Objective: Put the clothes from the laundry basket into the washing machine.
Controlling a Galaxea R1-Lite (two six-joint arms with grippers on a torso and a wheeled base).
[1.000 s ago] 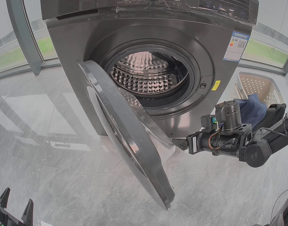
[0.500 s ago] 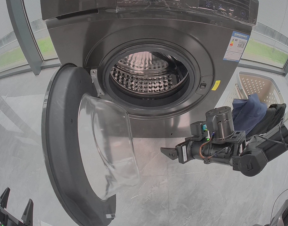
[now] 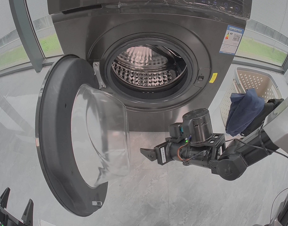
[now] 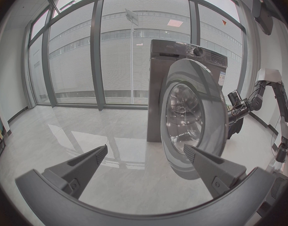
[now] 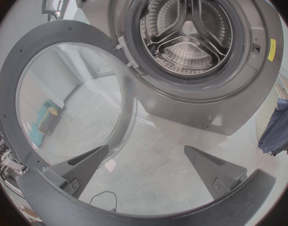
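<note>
Status check for you.

- The door (image 3: 56, 132) of the washing machine (image 3: 87, 25) stands wide open, hinged to the robot's left. Its glass bowl faces out towards the floor space in front.
- The drum (image 3: 147, 69) is fully exposed. I see bare metal in it and no clothes.
- The laundry basket (image 3: 269, 76) sits on the floor just beside the machine, on the robot's right.
- A blue garment (image 3: 244, 110) is draped over the basket's near rim, with a dark garment (image 3: 271, 105) touching it and partly behind the right arm. I can't tell what else lies deeper in the basket.
- The right gripper (image 3: 146, 153) hangs low in front of the machine, below the drum opening and between the door and the basket. Its fingers are spread wide with nothing in them.
- The left gripper (image 4: 145, 147) is low on the robot's left, well apart from the machine and basket. Its fingers are also spread and empty.

My read on progress: access is sorted, but loading hasn't begun, so nothing has been transferred and all the clothes are left to do.

You'll probably want to take the right arm to the basket and pinch the blue garment where it bunches over the rim. Then carry it across and release it well inside the drum.

Watch for cloth trailing on the floor or snagging on the drum lip. Keep the arm clear of the door's glass bowl.
</note>
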